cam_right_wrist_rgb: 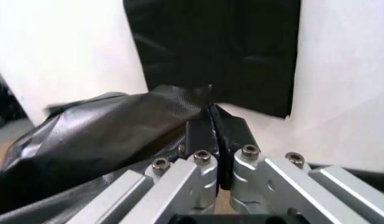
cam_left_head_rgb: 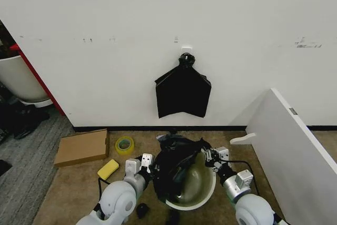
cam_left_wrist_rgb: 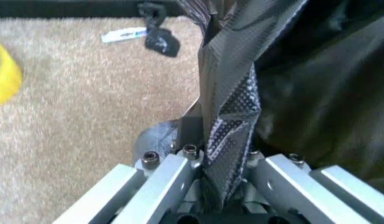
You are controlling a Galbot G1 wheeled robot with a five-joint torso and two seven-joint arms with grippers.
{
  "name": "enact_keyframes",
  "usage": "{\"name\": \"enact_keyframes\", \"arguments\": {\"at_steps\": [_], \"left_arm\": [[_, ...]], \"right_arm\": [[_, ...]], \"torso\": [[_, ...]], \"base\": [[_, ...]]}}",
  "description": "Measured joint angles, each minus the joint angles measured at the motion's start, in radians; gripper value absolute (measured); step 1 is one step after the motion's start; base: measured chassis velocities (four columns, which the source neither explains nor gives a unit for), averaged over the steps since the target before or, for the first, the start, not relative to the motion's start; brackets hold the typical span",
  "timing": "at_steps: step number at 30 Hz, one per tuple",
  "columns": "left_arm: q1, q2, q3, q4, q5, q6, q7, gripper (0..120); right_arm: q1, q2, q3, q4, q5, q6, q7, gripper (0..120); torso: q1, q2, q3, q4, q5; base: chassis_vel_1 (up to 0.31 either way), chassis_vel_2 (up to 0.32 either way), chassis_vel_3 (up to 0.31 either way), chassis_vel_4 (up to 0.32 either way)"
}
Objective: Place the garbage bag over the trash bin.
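At six o'clock before me, left gripper (cam_left_head_rgb: 148, 163) and right gripper (cam_left_head_rgb: 208, 156) each pinch the crinkly black plastic garbage bag (cam_left_head_rgb: 176, 157) over the round cream-white trash bin (cam_left_head_rgb: 202, 191).

1. I see the garbage bag (cam_left_head_rgb: 171, 164), thin crinkled black plastic, draped over the far and left rim of the bin, part hanging inside.
2. The trash bin (cam_left_head_rgb: 202, 196), a round cream-white pail, stands upright on the carpet, its near rim bare.

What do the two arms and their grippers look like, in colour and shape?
Both arms have rounded white shells with grey joints. The left gripper and right gripper are silver metal blocks with visible bolts and dark finger pads. A black cable loops beside the right arm.
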Motion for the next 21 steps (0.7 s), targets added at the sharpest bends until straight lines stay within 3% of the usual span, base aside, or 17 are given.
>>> {"name": "enact_keyframes", "arguments": {"at_steps": [8,21], "left_arm": [[0.023,0.028,-0.018,-0.04,0.021,-0.046,0.047,0],[-0.019,0.058,-0.176,-0.08,-0.152,-0.051,0.033,0]], "right_arm": [[-0.015,-0.009,0.037,-0.002,0.036,0.047,-0.018,0],[-0.059,-0.023,0.067,-0.053,0.052,0.151,-0.16,0]], "torso": [[0.0,0.0,0.0,0.0,0.0],[0.0,0.0,0.0,0.0,0.0001]], "base": [[0.0,0.0,0.0,0.0],[0.0,0.0,0.0,0.0]]}}
